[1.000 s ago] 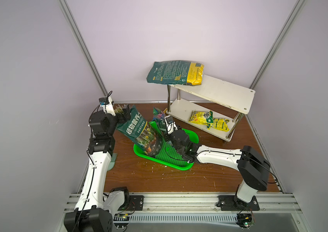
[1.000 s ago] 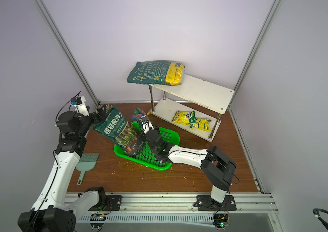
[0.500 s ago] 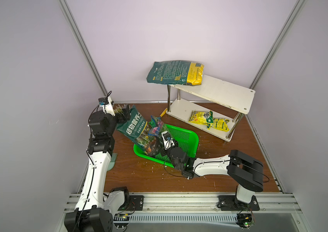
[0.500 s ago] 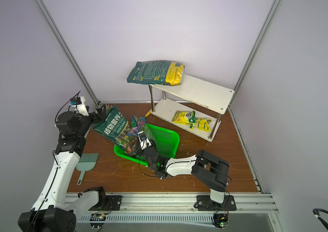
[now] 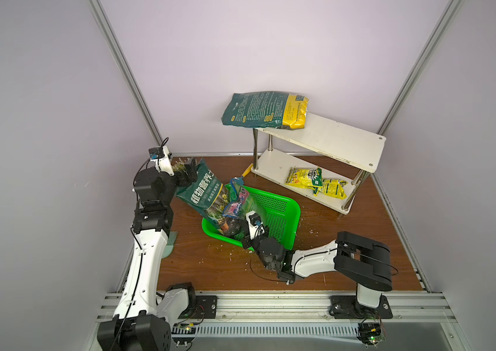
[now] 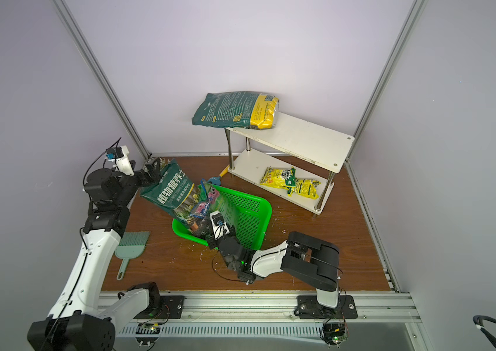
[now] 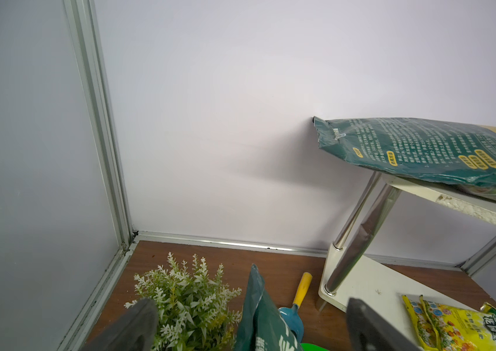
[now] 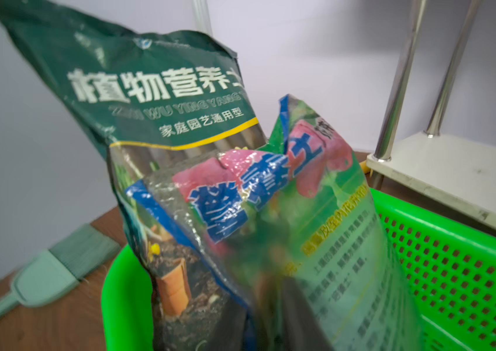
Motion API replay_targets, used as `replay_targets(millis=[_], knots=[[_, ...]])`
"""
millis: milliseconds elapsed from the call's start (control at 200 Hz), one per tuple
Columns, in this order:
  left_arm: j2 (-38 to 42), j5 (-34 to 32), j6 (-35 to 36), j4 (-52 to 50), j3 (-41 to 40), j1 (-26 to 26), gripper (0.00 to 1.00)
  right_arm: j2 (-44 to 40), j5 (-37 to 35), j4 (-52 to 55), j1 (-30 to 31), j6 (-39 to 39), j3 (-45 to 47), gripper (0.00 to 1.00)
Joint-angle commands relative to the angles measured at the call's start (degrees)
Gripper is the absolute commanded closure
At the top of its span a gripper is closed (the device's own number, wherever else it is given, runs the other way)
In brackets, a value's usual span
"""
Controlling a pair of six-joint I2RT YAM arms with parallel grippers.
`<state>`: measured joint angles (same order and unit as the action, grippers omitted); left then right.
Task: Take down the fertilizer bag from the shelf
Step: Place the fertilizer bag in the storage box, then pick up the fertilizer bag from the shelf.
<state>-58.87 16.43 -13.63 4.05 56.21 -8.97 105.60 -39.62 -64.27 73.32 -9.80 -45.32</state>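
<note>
Reaching low into the green basket (image 5: 280,200), the right arm (image 5: 316,258) is bent; the grip of the right pincer (image 5: 240,227) cannot be told. The raised left pincer (image 5: 188,171) is released, its spread fingers (image 7: 137,325) shown plainly only by the left wrist view. The fertilizer bag (image 5: 265,111) is seen atop the shelf (image 5: 337,142).

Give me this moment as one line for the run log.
teal-and-yellow bag: on shelf top board, untouched | left gripper: open, by dark green soil bag | right gripper: at green basket, grip unclear

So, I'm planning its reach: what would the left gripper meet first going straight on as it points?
Probably the top of the dark green soil bag, which stands between the left gripper's open jaws; the plant sits close beside. Depth is unclear.
</note>
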Motion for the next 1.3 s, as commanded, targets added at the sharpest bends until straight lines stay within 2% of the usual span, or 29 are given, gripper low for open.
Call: replay_targets(millis=[0, 45, 90, 145, 190, 240, 355, 415, 470, 550, 596, 736, 941, 1081, 1296], knots=[[0.0, 3.3, -3.5, 2.1, 1.8, -1.1, 0.0, -3.0, 4.4, -10.1, 0.8, 0.3, 2.1, 0.39], [-1.1, 10.5, -7.2, 3.2, 2.8, -2.5, 0.0, -4.9, 5.2, -10.3, 1.0, 1.8, 3.4, 0.28], [-1.1, 17.5, -14.1, 9.4, 1.6, -3.5, 0.0, -7.5, 5.9, -9.7, 1.2, 3.3, 4.8, 0.19], [-0.8, 22.4, -23.6, 19.6, -0.5, -3.6, 0.0, -11.7, 6.0, -8.0, 1.2, 5.5, 6.6, 0.09], [-1.7, 23.9, -31.4, 27.4, -0.6, -3.1, 0.0, -15.6, 5.9, -6.7, 1.2, 7.6, 8.4, 0.02], [-3.9, 22.5, -35.7, 30.0, 1.7, -0.3, 0.0, -20.2, 5.9, -4.1, 1.1, 10.0, 10.0, 0.0], [-11.9, 15.5, -34.2, 24.7, 11.7, 11.6, 0.0, -30.7, 7.0, 4.8, 0.9, 13.3, 13.5, 0.01], [-15.5, 10.5, -34.8, 23.6, 15.0, 16.2, 0.0, -36.2, 7.7, 9.5, 0.9, 13.3, 16.3, 0.01], [-18.7, 6.5, -39.0, 23.5, 16.2, 18.4, 0.0, -41.7, 8.0, 12.1, 0.7, 11.4, 19.8, 0.01], [-23.7, 3.9, -48.1, 25.4, 16.9, 19.8, 0.0, -48.3, 9.3, 9.6, 0.6, 10.8, 26.0, 0.01], [-26.0, 1.5, -50.9, 27.6, 16.7, 21.2, 0.0, -51.5, 9.4, 10.3, 0.6, 10.7, 27.7, 0.01], [-33.3, -3.7, -53.6, 29.3, 19.5, 22.8, 0.0, -59.8, 8.8, 19.9, 0.6, 10.2, 28.0, 0.02], [-43.4, -5.5, -55.9, 30.5, 27.7, 23.6, 0.0, -71.9, 7.4, 20.7, 0.6, 11.2, 33.6, 0.02], [-47.2, -6.4, -56.2, 33.8, 32.4, 24.4, 0.09, -73.6, 7.3, 20.6, 0.5, 11.6, 34.7, 0.03], [-49.5, -8.7, -54.6, 34.0, 37.7, 24.9, 0.13, -68.6, 8.2, 21.3, 0.5, 11.8, 32.5, 0.04]])
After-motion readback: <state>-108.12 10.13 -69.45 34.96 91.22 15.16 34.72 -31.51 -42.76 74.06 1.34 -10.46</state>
